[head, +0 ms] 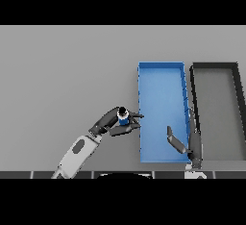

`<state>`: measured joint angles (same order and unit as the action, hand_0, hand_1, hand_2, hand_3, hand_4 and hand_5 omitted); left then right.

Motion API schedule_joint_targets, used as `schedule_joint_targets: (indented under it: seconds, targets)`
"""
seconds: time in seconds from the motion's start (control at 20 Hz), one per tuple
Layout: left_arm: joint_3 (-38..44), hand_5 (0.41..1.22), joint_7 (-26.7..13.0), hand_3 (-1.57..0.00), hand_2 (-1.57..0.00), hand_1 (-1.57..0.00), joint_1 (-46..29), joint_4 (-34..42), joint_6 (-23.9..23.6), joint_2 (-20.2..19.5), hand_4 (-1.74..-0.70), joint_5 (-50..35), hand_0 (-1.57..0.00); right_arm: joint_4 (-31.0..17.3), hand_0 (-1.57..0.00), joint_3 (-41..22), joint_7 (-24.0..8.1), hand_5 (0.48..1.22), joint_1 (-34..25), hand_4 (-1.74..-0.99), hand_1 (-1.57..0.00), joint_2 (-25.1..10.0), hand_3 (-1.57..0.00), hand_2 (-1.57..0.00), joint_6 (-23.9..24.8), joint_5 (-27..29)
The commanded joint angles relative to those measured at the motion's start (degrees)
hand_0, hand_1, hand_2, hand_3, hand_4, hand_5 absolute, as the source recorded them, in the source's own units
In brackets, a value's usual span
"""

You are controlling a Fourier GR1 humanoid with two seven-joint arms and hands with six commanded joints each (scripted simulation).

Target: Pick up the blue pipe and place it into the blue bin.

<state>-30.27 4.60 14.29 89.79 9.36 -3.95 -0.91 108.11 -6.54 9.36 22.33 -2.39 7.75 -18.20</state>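
Fingers of the robot's left hand (115,121) curl around a small blue pipe (123,119), a short cylinder with a dark end cap showing at its top. The thumb and fingers close on it from either side, so only a patch of blue shows between the dark digits. The white and grey left arm (77,153) comes in from the lower left and slants up toward the right. The hand and the pipe sit just beside the left wall of a blue rectangular bin (161,70), with the fingertips reaching that wall's edge; the pipe itself is outside the bin. Whether the pipe rests on the flat grey table (62,75) or is lifted above it cannot be told from this view.

To the right of the blue bin, close alongside it, stands a black rectangular bin (215,65) with a grey floor.

The right hand (185,140) shows at the lower right, over the near right corner of the blue bin. Its fingers are straight and relaxed, the thumb spread away to the left, and it holds nothing.
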Motion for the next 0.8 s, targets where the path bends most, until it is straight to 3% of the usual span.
schedule_joint_targets:
  seconds: [0.0, 0.1, 0.15, 0.25, 0.35, 0.5, 0.75]
  targets:
    - [0.0, 1.220, -0.3, -1.57, -1.57, -1.57, 0.2, -0.1, 0.1, 0.3, -1.47, 0.3, -1.57, 2.9, 0.00, -1.3, 0.0, 0.643, 4.3, -1.188, 0.00, 2.3, 0.00, 0.00, 2.8, -2.5]
    - [0.3, 1.220, -1.3, -1.57, -1.57, -1.57, 0.8, -1.1, 0.3, 1.3, -1.47, 0.7, -1.57, 5.8, 0.00, -2.8, -2.2, 0.642, 7.6, -1.184, 0.00, 4.8, 0.00, 0.00, 5.5, -6.0]
    - [0.6, 1.220, -0.9, -1.57, -1.57, -1.57, 0.7, -1.2, 1.0, 1.2, -1.47, 0.5, -1.57, 7.4, 0.00, -3.5, -1.5, 0.642, 8.5, -1.187, 0.00, 5.4, 0.00, -0.02, 5.8, -6.5]
    - [0.7, 1.221, -0.3, -1.57, -1.57, -1.57, 0.4, -1.1, 1.8, 1.0, -1.47, 1.1, -1.57, 10.7, 0.00, -4.2, 1.6, 0.641, 9.0, -1.198, -0.01, 5.1, 0.00, -0.07, 0.7, 1.4]
    - [0.4, 1.221, -0.8, -1.57, -1.57, -1.57, 0.3, -0.9, 2.5, 1.8, -1.47, 1.4, -1.57, 13.0, 0.00, -4.3, -5.6, 0.609, 8.1, -1.209, -0.03, 2.5, 0.00, -0.11, -5.9, 7.0]
    - [0.9, 1.221, -1.6, -1.57, -1.57, -1.57, 0.5, -0.1, 2.9, 2.4, -1.47, 1.4, -1.57, 16.0, 0.00, -4.6, -13.1, 0.588, 3.6, -1.228, -0.02, -2.0, 0.00, -0.12, -13.5, 12.5]
    - [1.6, 1.221, -2.6, -1.57, -1.57, -1.57, 0.0, 0.7, 3.3, 2.6, -1.47, 2.5, -1.57, 19.1, 0.00, -7.3, -26.0, 0.558, -10.1, -1.270, -0.01, -6.0, 0.00, -0.09, -18.3, 14.6]
